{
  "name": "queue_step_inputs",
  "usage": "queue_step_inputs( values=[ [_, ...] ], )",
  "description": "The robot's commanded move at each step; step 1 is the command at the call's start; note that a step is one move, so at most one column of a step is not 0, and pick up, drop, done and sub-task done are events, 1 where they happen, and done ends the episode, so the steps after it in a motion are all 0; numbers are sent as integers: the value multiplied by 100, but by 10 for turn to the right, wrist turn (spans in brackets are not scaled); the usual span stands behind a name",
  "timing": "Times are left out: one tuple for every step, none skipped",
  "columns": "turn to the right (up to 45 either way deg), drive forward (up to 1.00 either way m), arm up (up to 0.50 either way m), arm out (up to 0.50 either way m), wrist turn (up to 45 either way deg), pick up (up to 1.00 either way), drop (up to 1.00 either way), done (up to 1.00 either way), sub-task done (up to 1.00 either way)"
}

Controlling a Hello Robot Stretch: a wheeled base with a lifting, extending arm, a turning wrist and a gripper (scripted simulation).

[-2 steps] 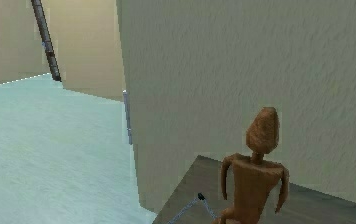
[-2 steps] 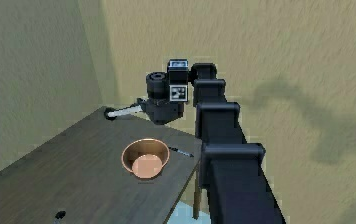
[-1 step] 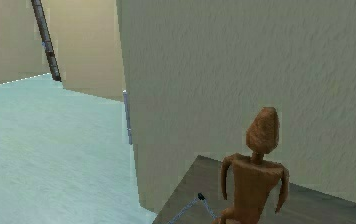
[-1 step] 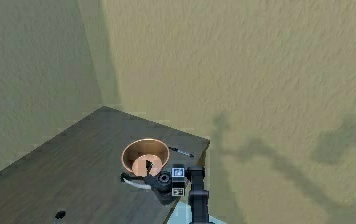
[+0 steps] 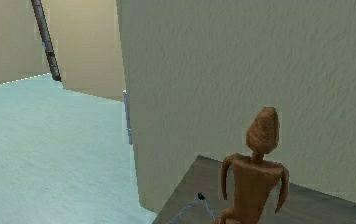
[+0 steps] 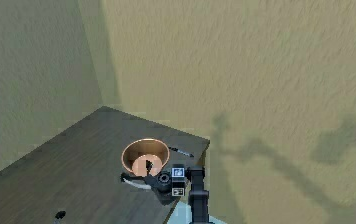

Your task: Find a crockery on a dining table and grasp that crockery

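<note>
rising from the bottom edge of the arm side view, the dark arm bar (image 6: pixel 202 208) ends at two small white squares with black marks, with the gripper (image 6: pixel 158 183) just left of them above the dark wooden table (image 6: pixel 66 165). right at the gripper's far end stands the bowl (image 6: pixel 146 157): round, copper-orange outside, paler peach inside, upright on the tabletop near the table's far corner by the beige wall (image 6: pixel 266 70). since the bowl rests on the table at the gripper, i cannot tell whether the gripper holds anything, nor whether it touches the bowl. in the forward view a brown wooden figure statue (image 5: pixel 254 172), with an egg-shaped head and slim arms, stands on a dark surface (image 5: pixel 191 178) at the lower right, beside a grey wall (image 5: pixel 236 60); pale blue-green floor (image 5: pixel 56 140) spreads to the left.
</note>
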Motion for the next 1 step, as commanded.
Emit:
queue_step_inputs(
  values=[
    [0, 0, 10, 0, 0, 0, 0, 0, 0]
  ],
)
